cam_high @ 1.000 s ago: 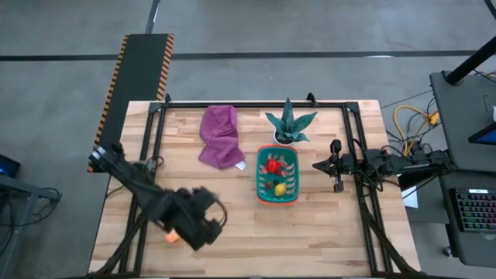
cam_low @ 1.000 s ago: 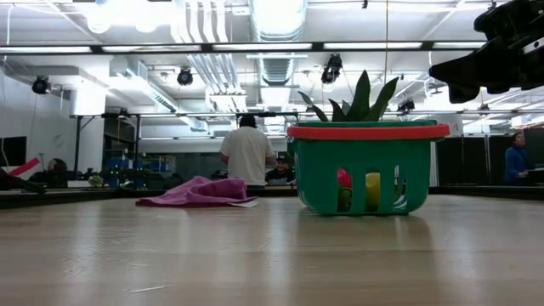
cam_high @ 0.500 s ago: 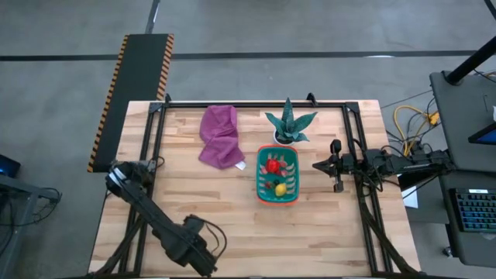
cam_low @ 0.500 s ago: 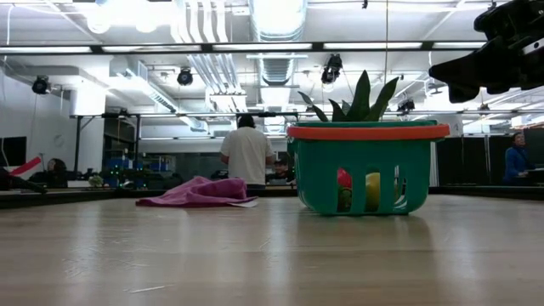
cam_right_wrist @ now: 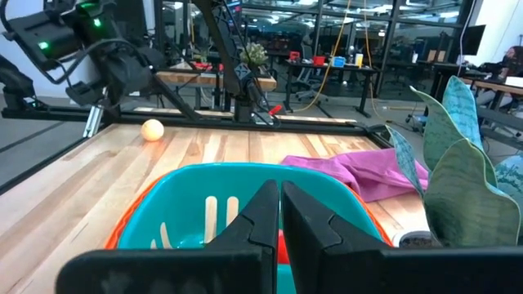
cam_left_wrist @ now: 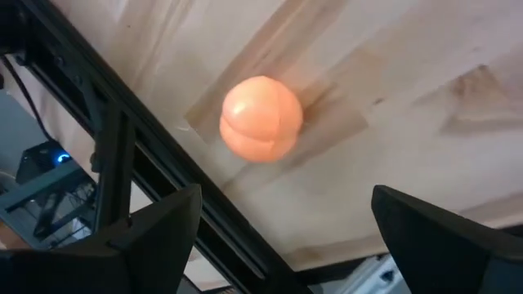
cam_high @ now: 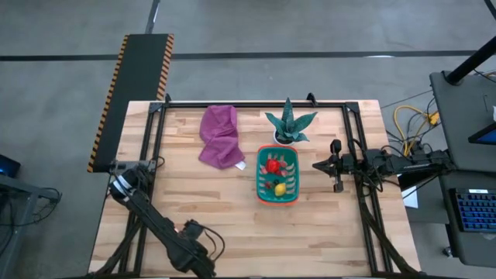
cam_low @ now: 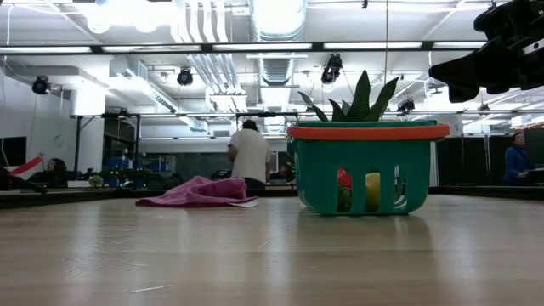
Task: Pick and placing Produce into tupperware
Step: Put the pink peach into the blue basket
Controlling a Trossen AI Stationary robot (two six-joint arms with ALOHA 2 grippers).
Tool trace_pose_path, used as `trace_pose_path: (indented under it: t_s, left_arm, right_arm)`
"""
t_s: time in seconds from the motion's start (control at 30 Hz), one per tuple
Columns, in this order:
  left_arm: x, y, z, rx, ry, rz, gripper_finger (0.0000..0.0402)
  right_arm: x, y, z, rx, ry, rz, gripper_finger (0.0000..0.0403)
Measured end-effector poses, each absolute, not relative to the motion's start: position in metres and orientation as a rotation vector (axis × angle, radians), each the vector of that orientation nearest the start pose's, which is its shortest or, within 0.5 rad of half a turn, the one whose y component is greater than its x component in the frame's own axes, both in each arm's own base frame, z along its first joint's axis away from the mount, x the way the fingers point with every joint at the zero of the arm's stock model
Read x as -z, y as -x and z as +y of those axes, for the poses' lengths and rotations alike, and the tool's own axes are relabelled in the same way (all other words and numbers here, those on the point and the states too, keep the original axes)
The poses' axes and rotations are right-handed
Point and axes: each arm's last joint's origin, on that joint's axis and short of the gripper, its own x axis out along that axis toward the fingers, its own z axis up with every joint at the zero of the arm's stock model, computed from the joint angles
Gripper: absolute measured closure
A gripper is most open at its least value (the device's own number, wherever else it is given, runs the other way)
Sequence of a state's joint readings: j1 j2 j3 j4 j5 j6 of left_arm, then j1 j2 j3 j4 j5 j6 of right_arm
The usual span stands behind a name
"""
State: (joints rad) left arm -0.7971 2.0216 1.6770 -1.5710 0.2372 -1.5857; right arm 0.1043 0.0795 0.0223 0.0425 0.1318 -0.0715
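The left end effector [cam_left_wrist: 278,237] hovers open above an orange ball [cam_left_wrist: 261,118] at the desk's [cam_high: 325,232] near edge, ready to grasp. The closed right end effector [cam_right_wrist: 274,214] waits beside the teal basket [cam_high: 277,175], which holds fruit.

A teal basket [cam_high: 277,192] with slotted walls and an orange rim stands upright near the middle of the table. Inside lie a red fruit [cam_high: 273,166] and a yellow lemon [cam_high: 280,188]. An orange ball [cam_left_wrist: 261,118] rests on bare wood at the table's edge, well apart from the basket.
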Motion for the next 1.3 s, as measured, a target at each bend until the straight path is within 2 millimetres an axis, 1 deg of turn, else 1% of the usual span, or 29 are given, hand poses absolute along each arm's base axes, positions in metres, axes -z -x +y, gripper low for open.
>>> trace_pose_path:
  t_s: [0.17, 0.37, 0.57, 0.77, 0.87, 1.3]
  left_arm:
    - [-0.217, -0.24, -0.256, -0.88, 0.455, 1.818, 0.0059]
    - [-0.194, -0.239, -0.255, -0.852, 0.477, 1.809, 0.0059]
    - [-0.18, -0.231, -0.248, -0.914, 0.431, 1.834, 0.0059]
    - [-0.161, -0.228, -0.246, -0.856, 0.429, 1.855, 0.0059]
    - [-0.154, -0.224, -0.242, -0.861, 0.417, 1.867, 0.0059]
    - [-0.142, -0.217, -0.235, -0.851, 0.377, 1.898, 0.0062]
  right_arm:
    - [-0.169, -0.101, 0.007, 0.027, 0.072, 0.016, 0.0394]
    - [-0.169, -0.101, 0.007, 0.027, 0.062, 0.016, 0.0394]
    - [-0.169, -0.101, 0.007, 0.027, 0.062, 0.016, 0.0394]
    - [-0.169, -0.101, 0.007, 0.027, 0.062, 0.016, 0.0394]
    - [-0.169, -0.101, 0.007, 0.027, 0.054, 0.016, 0.0394]
    - [-0.169, -0.101, 0.007, 0.027, 0.054, 0.016, 0.0394]
